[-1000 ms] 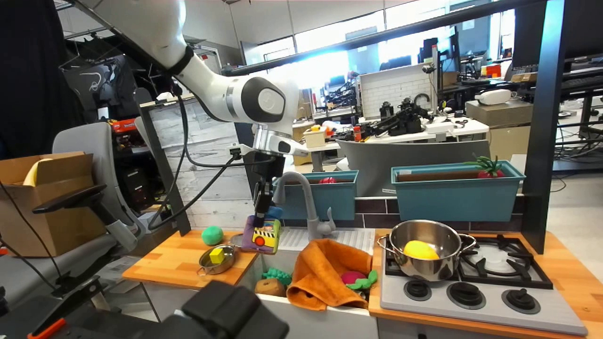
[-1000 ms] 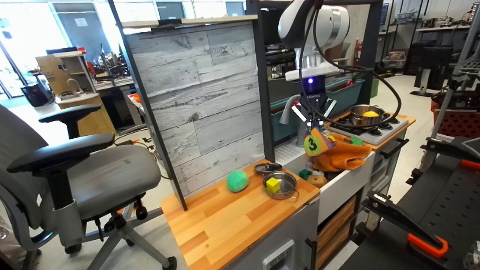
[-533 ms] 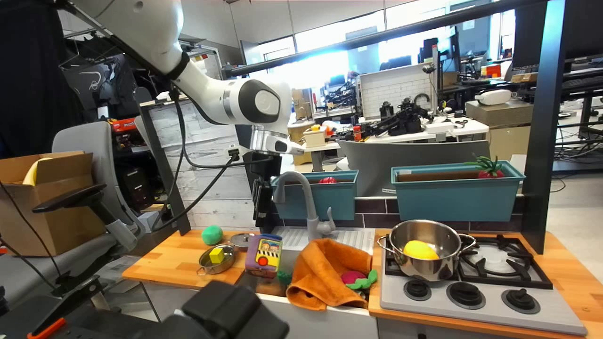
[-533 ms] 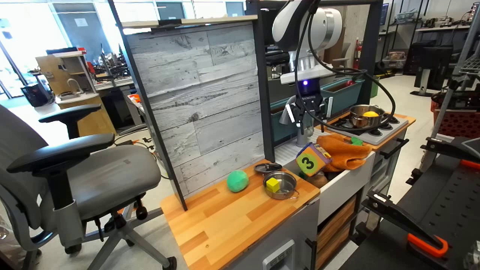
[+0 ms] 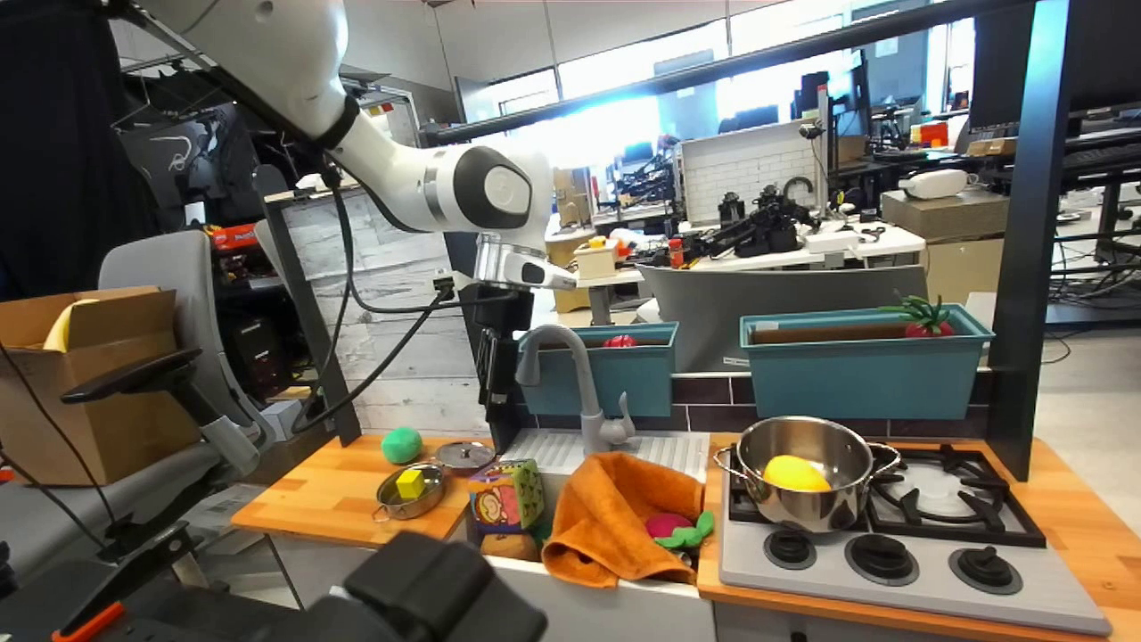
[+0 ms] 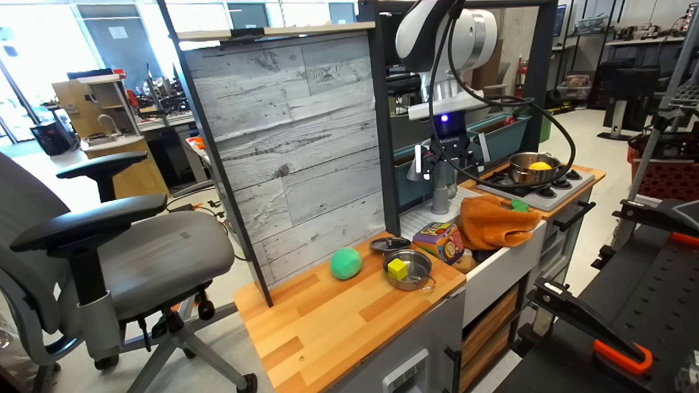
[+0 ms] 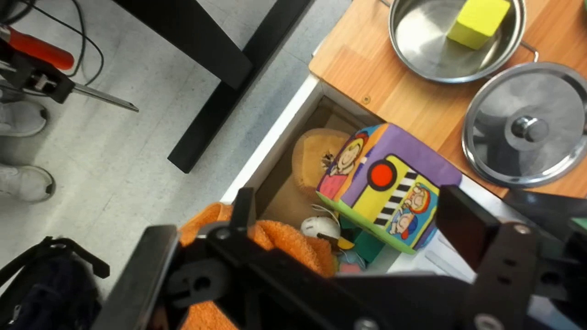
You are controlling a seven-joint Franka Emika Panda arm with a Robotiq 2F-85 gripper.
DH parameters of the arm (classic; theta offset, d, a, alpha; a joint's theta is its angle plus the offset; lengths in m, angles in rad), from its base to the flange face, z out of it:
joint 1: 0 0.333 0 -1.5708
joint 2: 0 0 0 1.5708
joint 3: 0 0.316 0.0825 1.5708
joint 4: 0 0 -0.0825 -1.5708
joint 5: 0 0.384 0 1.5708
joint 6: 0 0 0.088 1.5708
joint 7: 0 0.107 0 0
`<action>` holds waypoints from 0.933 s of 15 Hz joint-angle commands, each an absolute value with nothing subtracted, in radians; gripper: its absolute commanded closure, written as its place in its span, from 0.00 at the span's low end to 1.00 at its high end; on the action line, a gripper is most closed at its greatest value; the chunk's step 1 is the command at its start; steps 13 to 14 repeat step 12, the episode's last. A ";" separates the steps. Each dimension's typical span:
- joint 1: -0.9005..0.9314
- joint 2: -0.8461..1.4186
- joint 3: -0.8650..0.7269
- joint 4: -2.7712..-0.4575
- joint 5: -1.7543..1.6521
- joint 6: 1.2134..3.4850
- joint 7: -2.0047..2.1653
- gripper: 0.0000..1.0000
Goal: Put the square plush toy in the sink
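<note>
Can see the square plush toy (image 7: 385, 178) in the sink (image 7: 275, 140), tilted, at the end next to the wooden tabletop (image 6: 327, 314), and standing partly above the rim. Can make out purple cloth, a red dot and a black-and-white striped strip on the upper side. Cannot tell about contact with the tabletop's edge. Notice a brown toy (image 7: 312, 156) just beside and partly below in the wrist view. Above the plush toy, and well apart from it in both exterior views, find the gripper (image 7: 351, 211), pointing down, with a broad gap between the spread fingers (image 7: 242, 211).

Close by in the sink, see an orange cloth (image 5: 597, 526), hanging over the front rim, and just beside it a magenta toy (image 5: 667, 526) with a green leaf (image 5: 693, 535). Behind the sink, spot a curved grey tap (image 5: 588, 392). On the tabletop, find a small metal pan (image 7: 419, 32) with a yellow block (image 7: 479, 23) inside, a metal lid (image 7: 527, 128) just beside the pan, and a green ball (image 6: 346, 263). Beyond the cloth, see a silver pot (image 5: 793, 513) on the stove (image 5: 931, 584), holding something yellow (image 5: 796, 473). Farther back, in both exterior views, notice teal planters (image 5: 860, 383).
</note>
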State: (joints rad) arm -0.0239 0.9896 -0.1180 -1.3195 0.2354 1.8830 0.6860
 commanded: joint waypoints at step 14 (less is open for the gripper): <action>-0.032 0.998 -0.109 -1.287 0.232 1.822 0.687 0.00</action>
